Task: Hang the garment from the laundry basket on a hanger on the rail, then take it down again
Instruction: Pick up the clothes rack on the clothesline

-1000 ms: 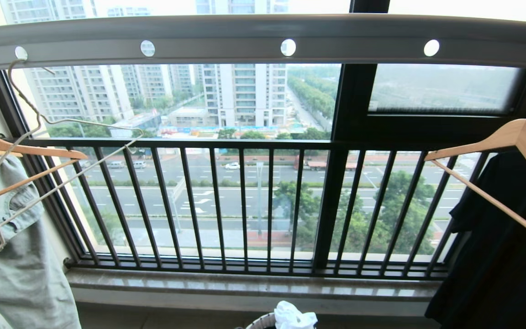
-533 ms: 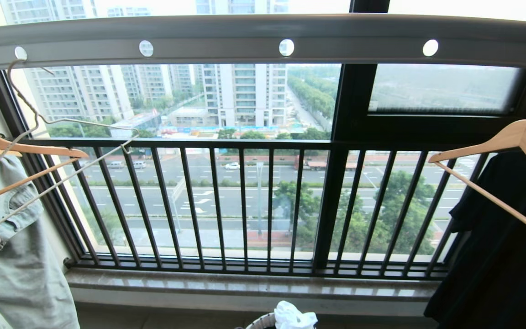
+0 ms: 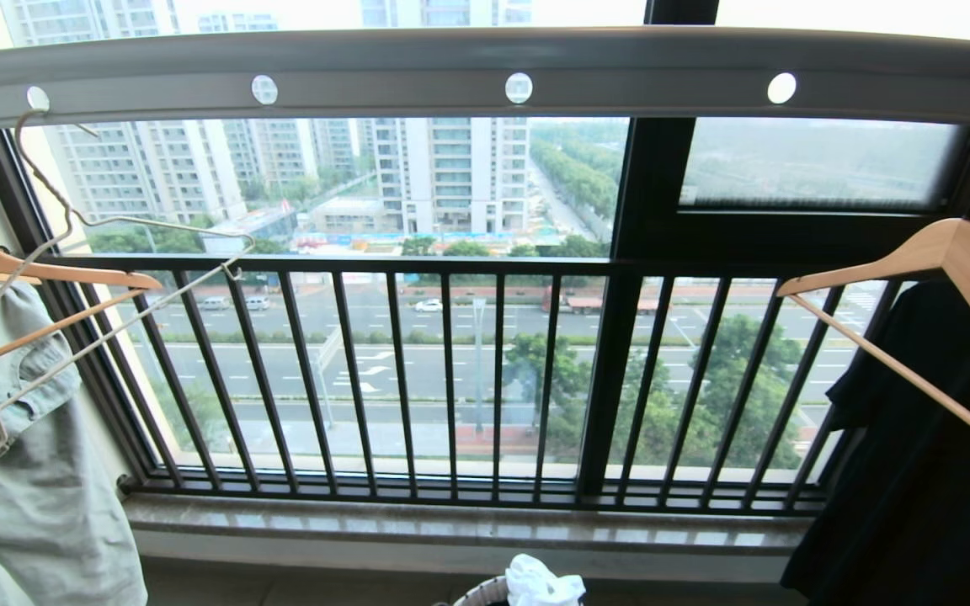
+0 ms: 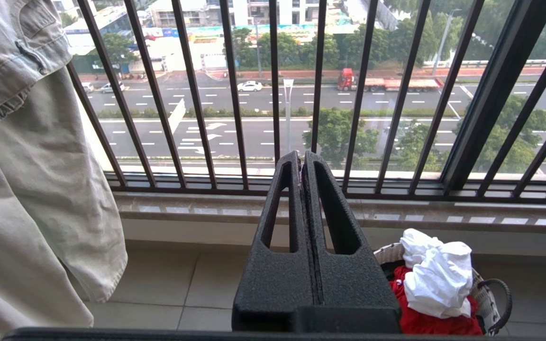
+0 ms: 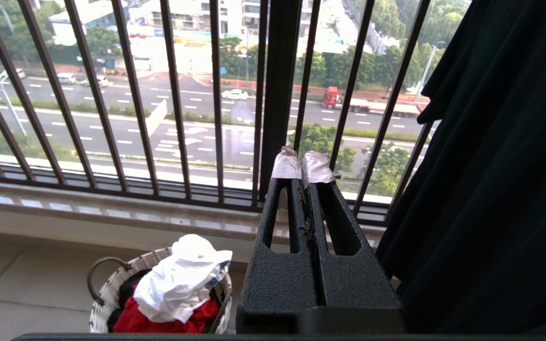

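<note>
Left gripper and right gripper: jaws pressed together, nothing held, both aimed at the window railing. The garment is seen crumpled in the laundry basket on a red garment, low between the two pairs of jaws. The hanger is hooked empty on the rail, well above the jaws, beside grey trousers. A black shirt hangs just beside the right jaws.

High-rise home laundry balcony: drying rail above barred window; clothes on hangers, laundry basket on tiled floor below.
</note>
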Controlling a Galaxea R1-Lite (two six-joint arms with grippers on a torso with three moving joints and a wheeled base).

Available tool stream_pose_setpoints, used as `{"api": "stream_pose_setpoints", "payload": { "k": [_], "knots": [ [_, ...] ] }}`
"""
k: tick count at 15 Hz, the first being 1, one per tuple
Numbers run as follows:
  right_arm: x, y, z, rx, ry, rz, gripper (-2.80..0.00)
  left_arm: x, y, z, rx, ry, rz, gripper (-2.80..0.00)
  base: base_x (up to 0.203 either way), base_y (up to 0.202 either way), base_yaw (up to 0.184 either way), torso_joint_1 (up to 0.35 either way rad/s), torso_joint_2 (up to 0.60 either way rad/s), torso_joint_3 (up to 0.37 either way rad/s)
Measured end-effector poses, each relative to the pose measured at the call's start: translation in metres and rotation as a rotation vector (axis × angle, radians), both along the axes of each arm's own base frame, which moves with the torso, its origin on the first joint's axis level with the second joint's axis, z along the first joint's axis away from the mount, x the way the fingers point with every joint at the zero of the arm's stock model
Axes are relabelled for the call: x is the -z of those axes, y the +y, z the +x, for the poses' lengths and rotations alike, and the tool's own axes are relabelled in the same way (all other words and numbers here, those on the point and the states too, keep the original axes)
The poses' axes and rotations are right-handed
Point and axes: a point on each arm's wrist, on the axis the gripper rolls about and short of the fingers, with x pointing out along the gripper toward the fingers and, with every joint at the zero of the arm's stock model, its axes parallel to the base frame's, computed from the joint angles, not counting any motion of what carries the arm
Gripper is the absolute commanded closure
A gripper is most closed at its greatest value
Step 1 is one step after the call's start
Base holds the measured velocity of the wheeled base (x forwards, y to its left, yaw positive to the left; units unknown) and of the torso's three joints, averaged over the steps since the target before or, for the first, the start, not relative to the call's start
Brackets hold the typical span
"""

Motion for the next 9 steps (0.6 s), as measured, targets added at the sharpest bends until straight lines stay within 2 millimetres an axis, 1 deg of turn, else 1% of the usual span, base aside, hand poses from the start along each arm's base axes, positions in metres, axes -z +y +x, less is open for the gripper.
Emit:
{"api": "stream_pose_setpoints", "payload": {
  "k": [6,7,9],
  "knots": [
    [0.000,0.000,0.000,0.000,0.000,0.000,0.00,-0.003,0.000,0.001,0.000,-0.040,-0.009,0.00,0.000,0.000,0.000,0.000,0.00,0.000],
    [0.000,0.000,0.000,0.000,0.000,0.000,0.00,-0.007,0.000,-0.001,-0.001,-0.053,-0.009,0.00,0.000,0.000,0.000,0.000,0.00,0.000],
    [0.000,0.000,0.000,0.000,0.000,0.000,0.00,-0.025,0.000,-0.006,0.001,-0.107,-0.008,0.00,0.000,0.000,0.000,0.000,0.00,0.000]
  ]
}}
